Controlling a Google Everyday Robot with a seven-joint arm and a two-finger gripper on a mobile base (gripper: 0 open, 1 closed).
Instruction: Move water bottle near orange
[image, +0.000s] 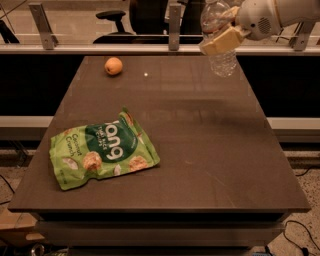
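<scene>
The water bottle (220, 55) is a clear ribbed plastic bottle, held in the air above the table's far right corner, tilted with its top leaning left. My gripper (221, 31) is shut on the water bottle around its middle, with a tan finger (221, 40) across its front; the white arm comes in from the top right. The orange (113, 65) is a small round fruit resting on the table at the far left, well apart from the bottle.
A green snack bag (102, 150) lies flat on the dark table (200, 150) at the near left. A rail with metal posts (174, 20) runs behind the table's far edge, with an office chair (112, 17) beyond.
</scene>
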